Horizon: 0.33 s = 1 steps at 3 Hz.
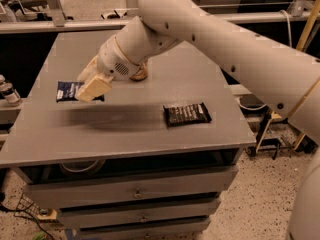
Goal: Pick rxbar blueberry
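I'm at the lift step: my gripper (93,87) holds the rxbar blueberry (66,90) by the tabletop's (130,129) left edge. It's shut and holding. Next, I should keep lifting.

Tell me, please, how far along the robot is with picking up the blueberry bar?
Done: the approach and the grasp. The gripper is at the right end of the rxbar blueberry, on the left side of the table. In hand: the lift, with the bar held in the gripper. Left: the rest of the lift, since the bar is only a little above the tabletop. The black-brown bar lies apart to the right.
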### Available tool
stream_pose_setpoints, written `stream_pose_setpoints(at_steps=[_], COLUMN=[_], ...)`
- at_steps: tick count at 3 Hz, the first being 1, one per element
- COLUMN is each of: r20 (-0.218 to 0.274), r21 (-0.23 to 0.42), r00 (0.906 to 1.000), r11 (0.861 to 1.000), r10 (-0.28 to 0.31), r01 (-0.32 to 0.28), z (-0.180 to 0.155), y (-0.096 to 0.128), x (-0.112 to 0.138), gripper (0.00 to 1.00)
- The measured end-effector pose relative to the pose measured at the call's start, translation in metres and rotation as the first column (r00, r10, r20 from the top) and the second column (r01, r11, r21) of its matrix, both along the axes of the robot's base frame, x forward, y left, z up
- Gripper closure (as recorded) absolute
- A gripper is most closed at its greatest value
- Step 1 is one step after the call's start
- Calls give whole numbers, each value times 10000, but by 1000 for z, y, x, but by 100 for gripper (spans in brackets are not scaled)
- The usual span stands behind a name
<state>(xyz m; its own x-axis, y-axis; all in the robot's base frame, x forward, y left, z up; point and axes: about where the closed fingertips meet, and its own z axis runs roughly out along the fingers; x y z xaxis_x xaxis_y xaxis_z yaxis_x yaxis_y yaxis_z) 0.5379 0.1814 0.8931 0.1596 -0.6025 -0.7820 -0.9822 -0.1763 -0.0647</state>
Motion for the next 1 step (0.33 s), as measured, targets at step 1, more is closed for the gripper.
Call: stream_pose_setpoints(at_steps=[1], r20=[114], r21=[493], r00=[9994], r11=[9982], r10=[337], r01=[-342], z=[35], y=[-2], x=[-12], gripper=[100])
